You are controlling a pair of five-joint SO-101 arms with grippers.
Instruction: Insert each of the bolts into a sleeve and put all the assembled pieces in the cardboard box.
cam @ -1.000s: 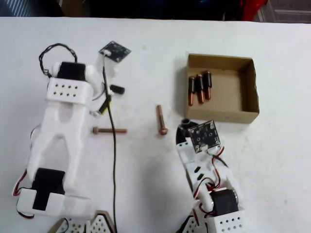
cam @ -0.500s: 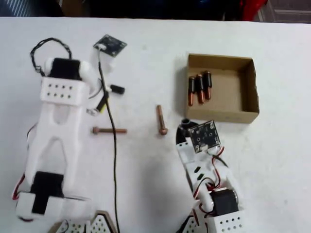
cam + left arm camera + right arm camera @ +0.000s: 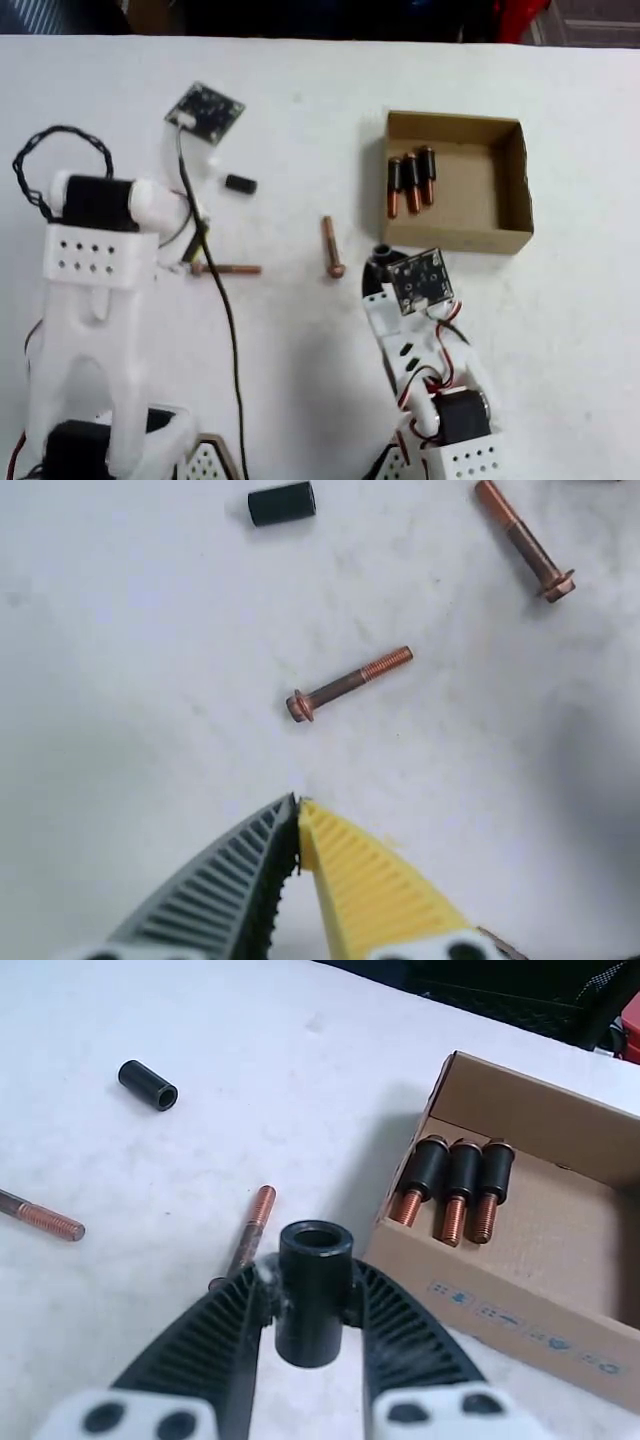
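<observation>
Assembly is partway done: the box (image 3: 455, 240) at the far right holds three pieces (image 3: 410, 182), bolts in sleeves, lying side by side in its left half. Two more bolts lie loose on the table (image 3: 300, 380). The right gripper (image 3: 312, 1285) is clamped on an upright sleeve (image 3: 315, 1255), bore up, just near of the box and beside the middle bolt (image 3: 331, 246). The left gripper (image 3: 298, 805) is closed and empty, its tip just short of the head of the left bolt (image 3: 346, 685); a spare sleeve (image 3: 282, 502) lies farther off. The step in hand looks like fetching that bolt: the jaws must open, straddle the shank, close, and carry it to the held sleeve.
</observation>
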